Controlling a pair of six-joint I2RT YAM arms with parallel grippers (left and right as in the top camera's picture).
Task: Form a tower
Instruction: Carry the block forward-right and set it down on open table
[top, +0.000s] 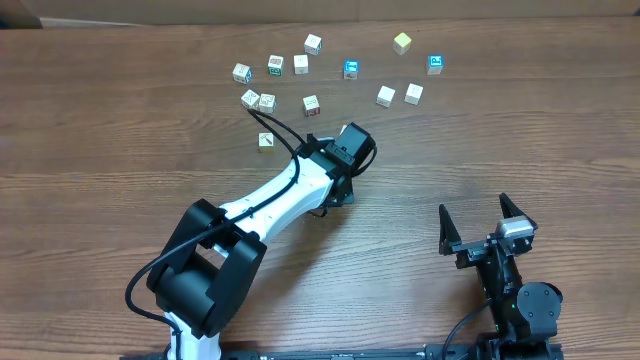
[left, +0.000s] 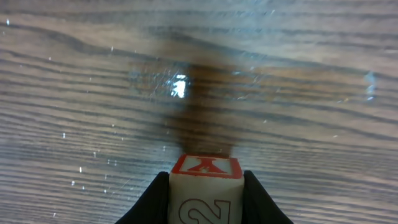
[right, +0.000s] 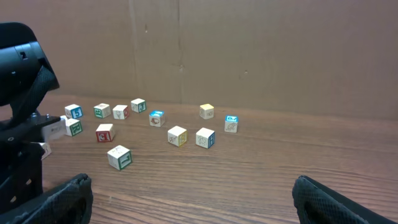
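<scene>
Wood, pale, red-printed: one cube (left: 206, 186), numeral 2 on the near face, a red-framed figure on top. It is pinched narrow by the left gripper (left: 206, 208), black fingers (left: 152, 202) on opposite sides, so top and bottom are free for stacking.

Position: middle of the table (top: 100, 120) in the overhead view, over bare wood, at 6 o'clock of the loose cubes (top: 311, 104). Whether it touches the surface cannot be told.

Tower: none standing in any view. This cube is probably its base, placed clear of the scatter so the fingers have room.

Loose cubes: a dozen or so, lying singly in an arc at 12 o'clock.

Right gripper (top: 480, 220): jaws wide, empty, at 4 o'clock — out of the working arm's way.
</scene>
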